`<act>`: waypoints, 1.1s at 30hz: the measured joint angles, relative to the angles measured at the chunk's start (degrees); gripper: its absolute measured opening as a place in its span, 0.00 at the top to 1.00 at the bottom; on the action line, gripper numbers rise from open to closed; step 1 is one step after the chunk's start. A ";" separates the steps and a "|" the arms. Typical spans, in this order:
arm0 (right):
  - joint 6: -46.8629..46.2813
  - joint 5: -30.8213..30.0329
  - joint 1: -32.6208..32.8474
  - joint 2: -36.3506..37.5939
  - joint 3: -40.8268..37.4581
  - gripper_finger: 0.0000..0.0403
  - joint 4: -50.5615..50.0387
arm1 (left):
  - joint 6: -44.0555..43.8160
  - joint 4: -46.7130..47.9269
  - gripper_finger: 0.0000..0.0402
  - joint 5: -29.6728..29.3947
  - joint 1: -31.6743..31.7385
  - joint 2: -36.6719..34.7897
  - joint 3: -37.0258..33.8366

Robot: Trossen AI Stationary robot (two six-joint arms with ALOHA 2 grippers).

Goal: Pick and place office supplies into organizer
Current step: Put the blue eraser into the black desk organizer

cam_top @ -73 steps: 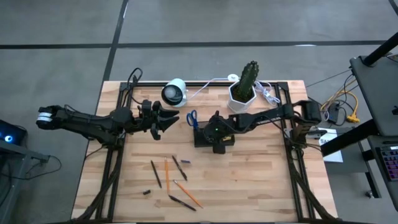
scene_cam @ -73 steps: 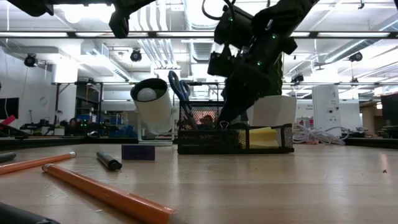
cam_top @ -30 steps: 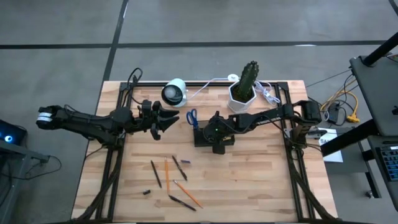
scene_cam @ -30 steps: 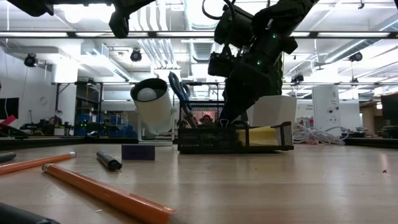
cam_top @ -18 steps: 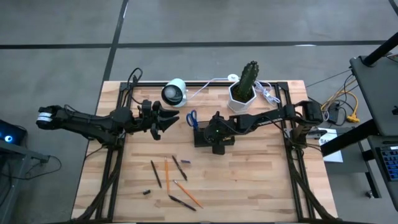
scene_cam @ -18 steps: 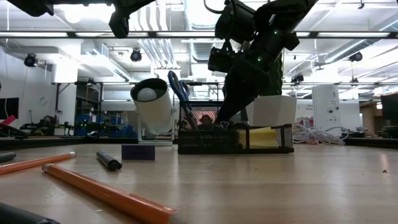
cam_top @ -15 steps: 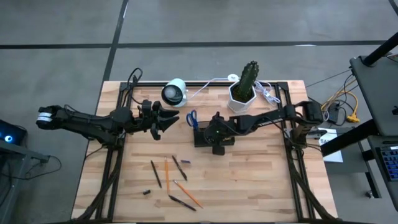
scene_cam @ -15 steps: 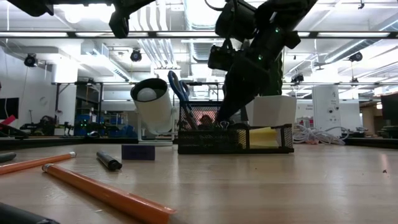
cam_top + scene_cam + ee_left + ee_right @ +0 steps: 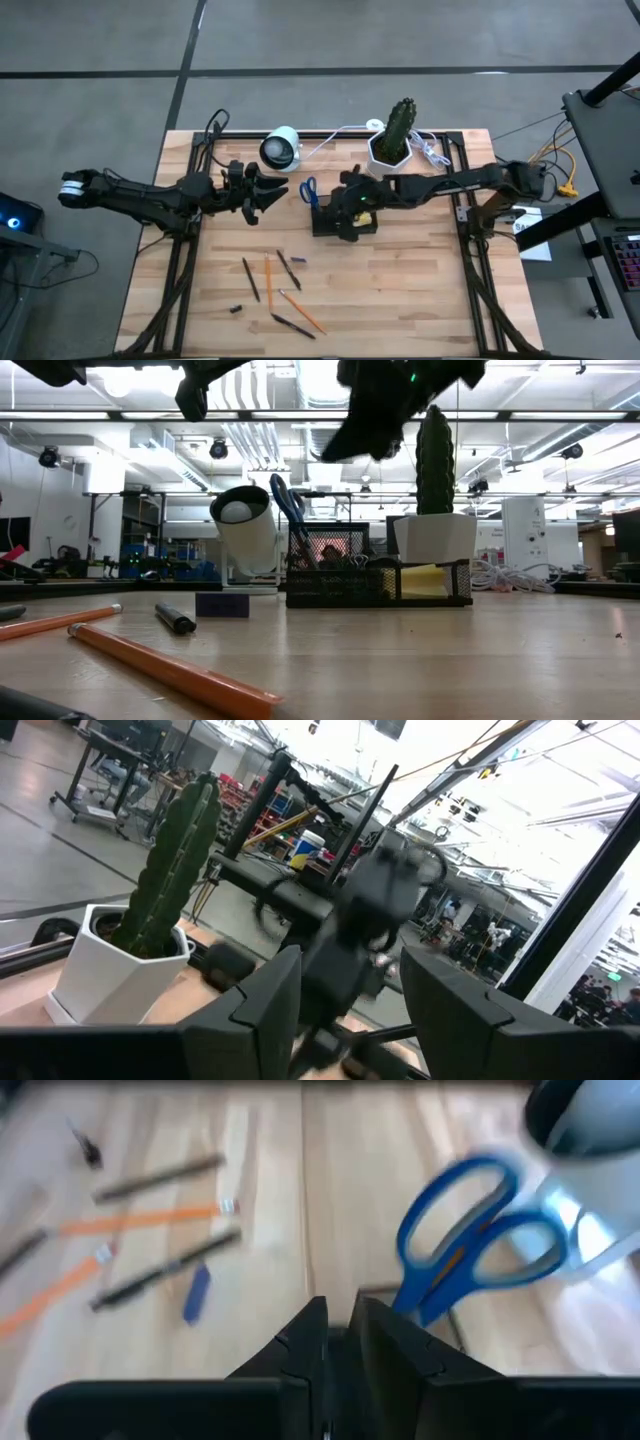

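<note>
- For the right hand [image 9: 345, 208]: hovers over the organizer [image 9: 342, 226], clear of its rim; fingers pressed close together, with nothing seen between them.
- For the left hand [image 9: 279, 190]: hangs above the bench [image 9: 420, 290] toward its left edge, well apart from the organizer; fingers spread, pinching nothing.
- For the organizer: sits near the middle of the bench, toward the rear edge, just in front of the white cactus pot [image 9: 388, 152].
- Inside it: stands upright at the left end, handles up, blue-handled scissors [image 9: 308, 189]; lies at the right end, a yellow sticky-note pad [image 9: 421, 579].
- Toward the front edge, left of centre: lie loose orange pencils [image 9: 268, 281] and black pens [image 9: 250, 279], scattered near one another.
- Beside those: a tiny dark stub [image 9: 236, 309] and a small blue piece [image 9: 299, 259].
</note>
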State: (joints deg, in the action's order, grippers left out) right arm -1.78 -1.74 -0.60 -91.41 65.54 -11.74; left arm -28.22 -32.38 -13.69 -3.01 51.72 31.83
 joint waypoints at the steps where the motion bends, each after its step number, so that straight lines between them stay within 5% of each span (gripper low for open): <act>1: -0.06 0.02 0.00 1.35 -0.49 0.87 0.91 | -0.01 0.00 0.61 -0.01 -0.01 0.01 0.00; 17: -6.73 0.01 0.22 31.39 -24.71 0.87 21.25 | 0.01 0.04 0.61 -0.02 0.00 0.02 0.02; 33: -13.74 -9.86 0.24 65.98 -46.37 0.87 21.73 | 0.01 -0.02 0.61 0.00 -0.02 0.02 0.02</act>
State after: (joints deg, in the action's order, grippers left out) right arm -15.52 -11.60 -0.36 -25.43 19.17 9.99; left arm -28.21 -32.40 -13.69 -3.03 51.75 31.86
